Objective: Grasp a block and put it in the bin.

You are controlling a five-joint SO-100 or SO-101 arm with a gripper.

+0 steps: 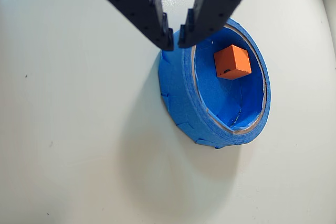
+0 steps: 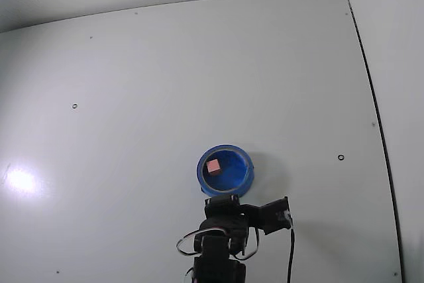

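The block [image 1: 232, 62] is a small orange-red cube lying inside the bin [image 1: 181, 109], a round blue container with a thick rim. In the wrist view my gripper [image 1: 176, 38] comes in from the top. Its two dark fingertips are almost together, with nothing between them, just above the bin's rim on the left side. In the fixed view the bin [image 2: 199, 171] sits low in the middle with the block [image 2: 213, 166] in its left part. The gripper [image 2: 222, 198] is right at the bin's near edge, and its jaws are hard to make out there.
The table [image 2: 165, 84] is a plain white surface with a few small dark screw holes. A dark seam [image 2: 371, 111] runs down the right side. The arm's base and a black cable [image 2: 290, 250] are at the bottom centre.
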